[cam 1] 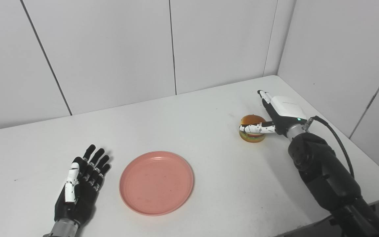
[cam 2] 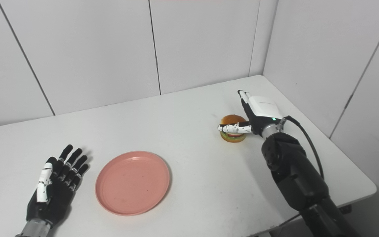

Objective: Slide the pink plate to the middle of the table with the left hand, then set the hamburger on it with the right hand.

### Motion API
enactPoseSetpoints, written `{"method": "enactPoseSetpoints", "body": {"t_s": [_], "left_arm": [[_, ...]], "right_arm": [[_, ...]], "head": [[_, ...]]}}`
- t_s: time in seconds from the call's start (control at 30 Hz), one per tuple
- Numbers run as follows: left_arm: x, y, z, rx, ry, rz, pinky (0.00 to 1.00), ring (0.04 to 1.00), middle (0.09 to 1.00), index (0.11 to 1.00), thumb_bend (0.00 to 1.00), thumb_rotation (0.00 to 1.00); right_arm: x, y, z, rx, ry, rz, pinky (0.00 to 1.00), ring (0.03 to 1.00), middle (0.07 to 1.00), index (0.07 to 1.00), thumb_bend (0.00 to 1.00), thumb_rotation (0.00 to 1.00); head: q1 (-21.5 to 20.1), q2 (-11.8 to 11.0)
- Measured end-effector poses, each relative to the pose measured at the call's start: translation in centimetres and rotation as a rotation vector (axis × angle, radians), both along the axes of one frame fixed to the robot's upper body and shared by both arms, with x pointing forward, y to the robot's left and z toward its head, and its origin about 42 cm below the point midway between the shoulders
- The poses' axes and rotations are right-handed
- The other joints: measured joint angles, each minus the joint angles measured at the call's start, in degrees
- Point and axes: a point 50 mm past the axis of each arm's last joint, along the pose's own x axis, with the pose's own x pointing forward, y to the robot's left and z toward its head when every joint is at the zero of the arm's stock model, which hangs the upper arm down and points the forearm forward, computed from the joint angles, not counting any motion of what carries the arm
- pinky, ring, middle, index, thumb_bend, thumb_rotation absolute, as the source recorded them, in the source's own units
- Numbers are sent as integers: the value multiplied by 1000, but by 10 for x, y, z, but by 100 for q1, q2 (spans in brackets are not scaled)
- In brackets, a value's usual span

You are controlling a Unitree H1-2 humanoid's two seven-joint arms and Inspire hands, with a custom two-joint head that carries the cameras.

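Observation:
The pink plate lies flat on the white table, a little left of centre near the front edge. My left hand rests palm up beside it on the left, fingers spread, a small gap away from the rim. The hamburger sits on the table at the right. My right hand is against it from the right: the thumb lies across the burger's front, the fingers stretch straight out past its far side. The hand is open around the burger, which stands on the table.
The table's right edge runs close behind the right arm. White wall panels stand along the back and right side. A black cable loops off the right wrist.

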Motion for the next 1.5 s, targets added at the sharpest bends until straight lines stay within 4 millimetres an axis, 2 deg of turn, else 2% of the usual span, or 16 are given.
{"method": "enactPoseSetpoints", "body": {"t_s": [0.2, 0.3, 0.6, 0.7, 0.77, 0.9, 1.07, 1.1, 1.17, 1.2, 1.23, 1.3, 1.4, 1.43, 1.5], "left_arm": [[0, 0, 0, 1, 2, -1, 975, 946, 948, 948, 343, 1000], [0, 0, 0, 1, 3, -1, 975, 947, 950, 950, 342, 1000], [0, 1, 0, 4, 2, -3, 982, 955, 956, 952, 352, 1000], [0, 1, 1, 4, 2, -4, 981, 952, 952, 949, 354, 1000], [0, 1, 1, 4, 3, -4, 980, 954, 954, 951, 361, 1000], [0, 1, 1, 5, 4, -5, 974, 947, 949, 948, 359, 1000], [-1, 0, 2, 8, 9, -7, 969, 949, 950, 944, 363, 1000], [-1, 0, 2, 9, 9, -7, 969, 949, 949, 943, 364, 1000], [-2, 0, 3, 10, 9, -8, 969, 949, 948, 942, 363, 1000], [-2, 0, 3, 11, 10, -8, 971, 949, 948, 944, 363, 1000], [-2, 0, 3, 11, 10, -8, 971, 949, 949, 944, 364, 1000], [-2, -1, 3, 11, 10, -7, 975, 954, 953, 948, 367, 1000], [-2, -1, 3, 12, 10, -8, 975, 956, 956, 950, 369, 1000], [-2, -1, 3, 12, 10, -7, 973, 955, 956, 950, 368, 1000], [-2, -1, 4, 12, 8, -6, 968, 953, 954, 949, 371, 1000]], "right_arm": [[1, 3, -7, 15, 30, 13, 796, 928, 981, 1000, 1000, 781], [2, 5, -11, 11, 41, 22, 839, 939, 983, 1000, 1000, 763], [10, 6, -14, 21, 67, 23, 830, 941, 977, 1000, 1000, 694], [13, 5, -14, 19, 71, 18, 816, 927, 965, 991, 1000, 656], [15, 5, -15, 18, 70, 15, 827, 906, 941, 964, 1000, 584], [19, 1, -19, 10, 64, -4, 806, 882, 915, 930, 1000, 516], [23, 3, -20, -26, 75, 1, 761, 862, 897, 910, 961, 466], [24, 4, -20, -33, 74, -1, 703, 839, 877, 887, 925, 442], [26, 5, -17, -51, 70, -12, 666, 819, 856, 866, 895, 420], [28, 5, -15, -56, 66, -20, 525, 652, 723, 799, 865, 381], [28, 5, -14, -57, 64, -24, 491, 612, 691, 783, 857, 371], [30, 5, -11, -53, 59, -33, 346, 439, 534, 625, 786, 317], [31, 4, -11, -40, 65, -41, 287, 368, 463, 546, 731, 262], [32, 4, -11, -36, 66, -42, 263, 344, 441, 511, 604, 195], [32, 4, -11, -21, 66, -40, 240, 319, 418, 492, 529, 153]], "head": [[0, 18], [0, 18], [26, 79], [26, 88], [44, 97], [62, 106], [88, 141], [88, 141], [105, 150], [114, 158], [114, 158], [114, 167], [123, 176], [132, 185], [149, 202]]}}
